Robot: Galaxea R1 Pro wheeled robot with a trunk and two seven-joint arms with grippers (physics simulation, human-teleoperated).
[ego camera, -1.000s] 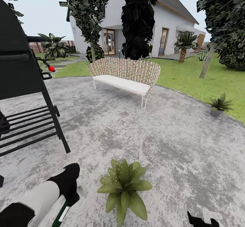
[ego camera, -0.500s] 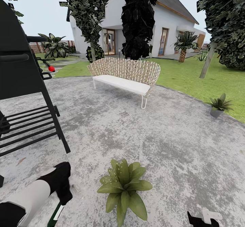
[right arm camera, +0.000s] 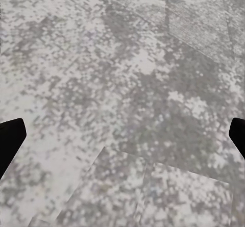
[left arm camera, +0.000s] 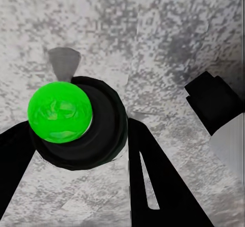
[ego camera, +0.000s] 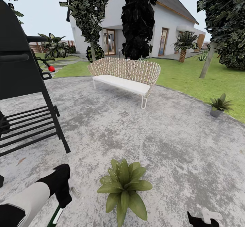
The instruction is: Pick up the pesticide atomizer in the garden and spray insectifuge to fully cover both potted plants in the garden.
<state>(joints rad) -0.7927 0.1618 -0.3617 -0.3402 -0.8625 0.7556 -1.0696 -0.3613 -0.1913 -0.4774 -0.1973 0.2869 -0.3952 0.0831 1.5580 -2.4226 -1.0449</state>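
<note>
**Atomizer in the left gripper, plant just to its right**

The left gripper (ego camera: 61, 203) is clamping the slim dark-green pesticide atomizer (ego camera: 55, 217) – its long axis slanting down and back – with the nearer broad-leaved potted plant (ego camera: 124, 187) just beside it, rightward. The right gripper (ego camera: 204, 219) is gaping empty.

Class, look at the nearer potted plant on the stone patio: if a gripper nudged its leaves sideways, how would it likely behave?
The nearer potted plant would probably flex first: its broad leaves spread well beyond where the base must sit, so they look soft rather than stiff. It sits low on the flat patio, so tipping seems unlikely; sliding is more plausible. Its pot is hidden under the leaves, so its weight is unclear.
</note>
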